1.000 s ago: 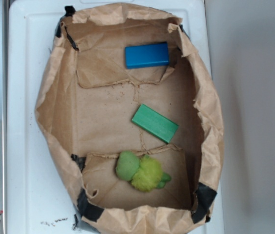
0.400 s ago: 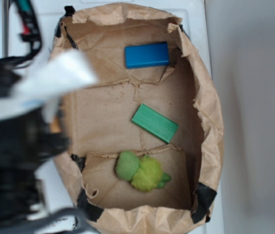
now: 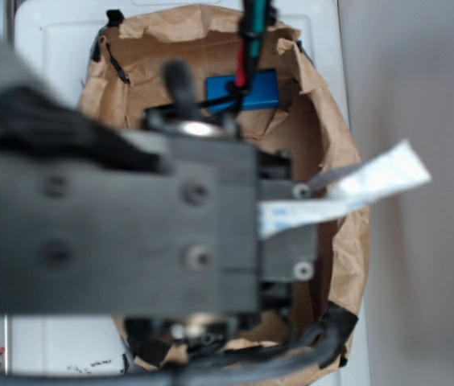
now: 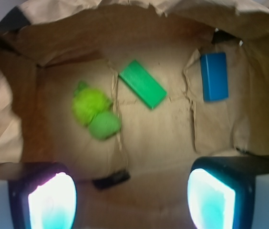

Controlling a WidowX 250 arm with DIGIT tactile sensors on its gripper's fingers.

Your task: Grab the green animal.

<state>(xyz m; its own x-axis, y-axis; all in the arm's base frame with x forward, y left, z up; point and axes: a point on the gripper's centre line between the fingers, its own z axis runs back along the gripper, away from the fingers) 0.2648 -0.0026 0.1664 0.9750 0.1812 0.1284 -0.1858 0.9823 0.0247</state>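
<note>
Ahead of the spread, empty gripper [image 4: 132,198], slightly left, the green animal [image 4: 96,114] is seen lying untouched inside the paper bag [image 4: 10,124].

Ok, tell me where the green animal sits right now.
In the wrist view, the green animal lies left of centre on the paper bag's floor, just left of the green block; the arm hides it in the exterior view.

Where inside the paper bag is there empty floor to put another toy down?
In the wrist view, bare brown floor lies between the flat green rectangular block and the blue rectangular block, running down toward the open end effector. Another patch sits left of the fuzzy green plush animal, by the crumpled brown paper bag wall. The animal and green block sit close together.
</note>
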